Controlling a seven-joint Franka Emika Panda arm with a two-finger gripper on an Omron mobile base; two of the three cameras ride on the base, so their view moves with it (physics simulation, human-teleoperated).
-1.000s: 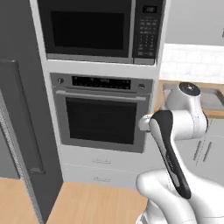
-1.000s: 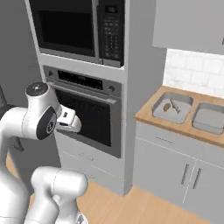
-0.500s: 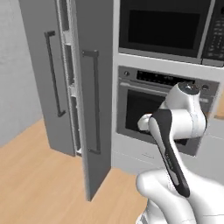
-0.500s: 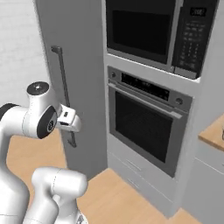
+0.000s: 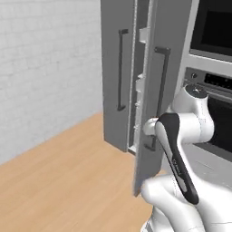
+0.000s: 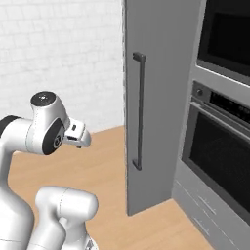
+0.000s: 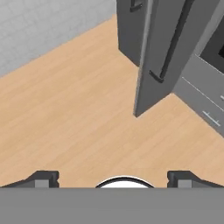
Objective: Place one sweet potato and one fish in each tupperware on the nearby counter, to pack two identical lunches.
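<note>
We see our claw (image 7: 113, 177) spread wide and holding nothing, its two dark fingertips (image 7: 43, 178) far apart at the 6 o'clock edge of the hand view, above bare light wooden floor (image 7: 74, 109). In the right base view the claw (image 6: 78, 139) juts from the white arm at about 9 o'clock, pointing toward the tall grey fridge (image 6: 156, 97). The fridge is the one container before us: its right door (image 5: 156, 95) stands ajar, swung out at 12 to 1 o'clock in the left base view, with a dark vertical handle (image 5: 161, 77). Through the gap between the doors we glimpse pale shelf edges (image 5: 141, 81), but we cannot tell what lies on them. A dark-glassed built-in oven (image 6: 219, 151) sits at 3 o'clock of the fridge.
</note>
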